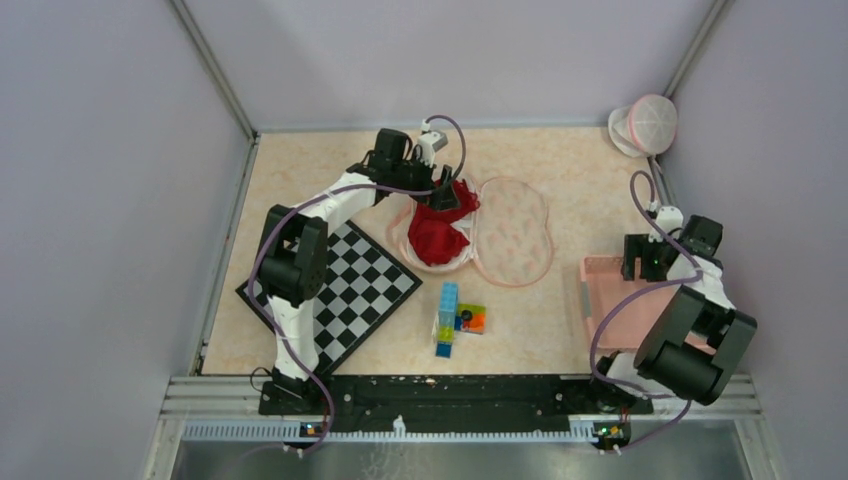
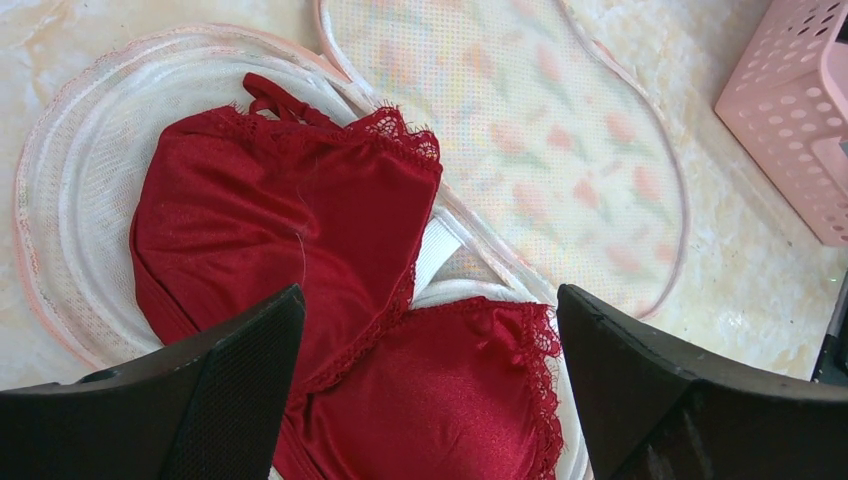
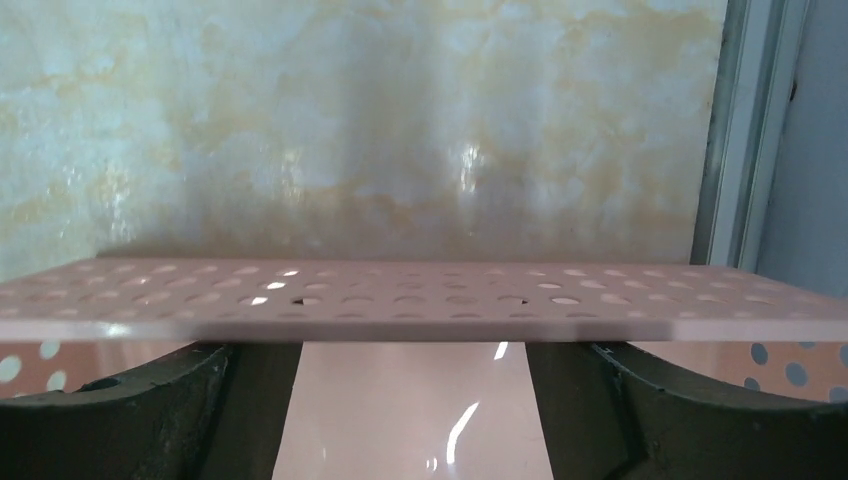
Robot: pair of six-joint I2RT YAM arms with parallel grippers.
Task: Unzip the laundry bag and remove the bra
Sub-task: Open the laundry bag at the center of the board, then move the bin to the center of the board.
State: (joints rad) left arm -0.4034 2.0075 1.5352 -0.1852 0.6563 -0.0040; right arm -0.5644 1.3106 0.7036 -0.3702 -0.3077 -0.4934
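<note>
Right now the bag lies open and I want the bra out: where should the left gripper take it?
Pinch the bra where its two cups overlap at the lace edge, probably coming straight down. It lies flat in the open bag, and that raised fold lines up with the open left gripper.

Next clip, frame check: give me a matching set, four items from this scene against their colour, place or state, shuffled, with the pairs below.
Items:
1. bra
2. laundry bag
3. checkerboard
4. basket

Descriptions:
A. black and white, beside the left arm
B. unzipped, its two halves spread open on the table
C. pink and perforated, at the right gripper
D. red with lace trim, lying on the mesh under the open left gripper

Pairs: 1-D, 2-B, 3-A, 4-C
</note>
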